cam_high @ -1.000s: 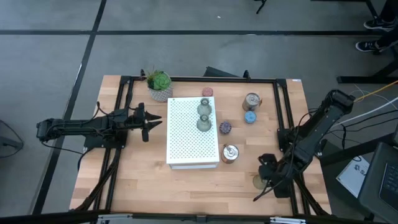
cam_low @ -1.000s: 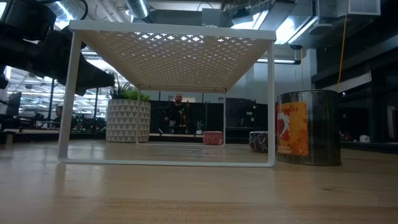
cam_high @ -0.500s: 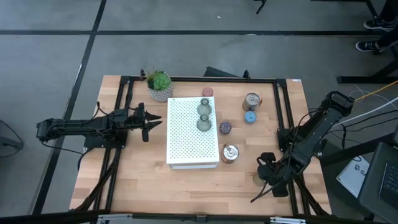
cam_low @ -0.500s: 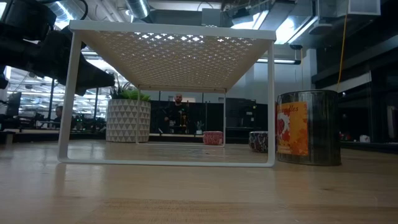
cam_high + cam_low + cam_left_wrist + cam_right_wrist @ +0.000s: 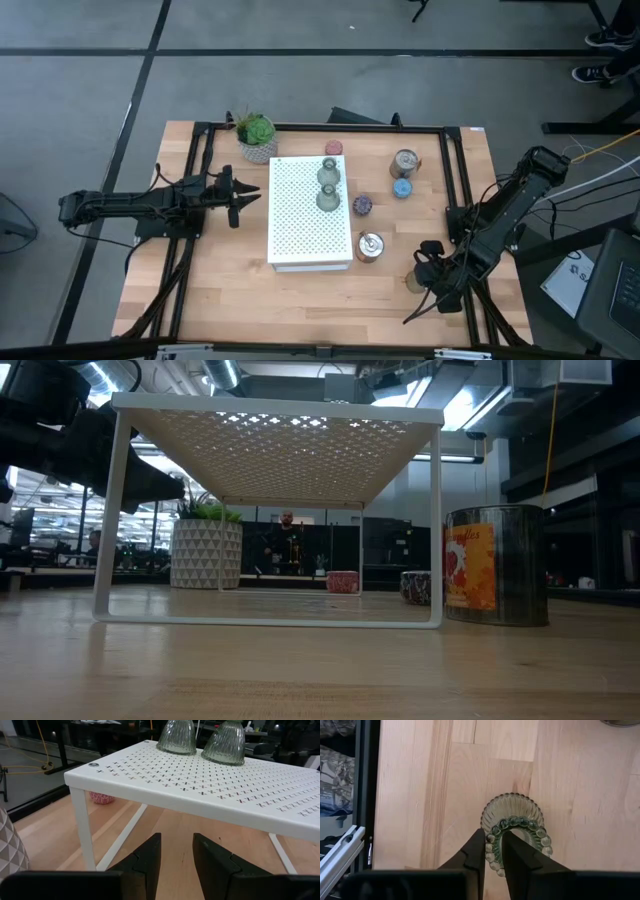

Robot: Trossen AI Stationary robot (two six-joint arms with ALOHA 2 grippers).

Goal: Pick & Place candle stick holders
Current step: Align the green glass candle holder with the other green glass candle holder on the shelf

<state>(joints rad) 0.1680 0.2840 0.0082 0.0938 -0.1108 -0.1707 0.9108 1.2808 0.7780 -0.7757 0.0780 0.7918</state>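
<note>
The olive-green bulbous ribbed glass candle stick holder (image 5: 515, 827) stood upright on the wooden counter (image 5: 575, 795), its beaded rim caught between the right gripper (image 5: 493, 851) fingers (image 5: 476, 851), one inside the mouth and one outside. The fingers were nearly closed, pinching that rim. The left gripper (image 5: 175, 851) waited beside the white perforated metal shelf (image 5: 225, 780), fingers slightly parted, holding nothing.
</note>
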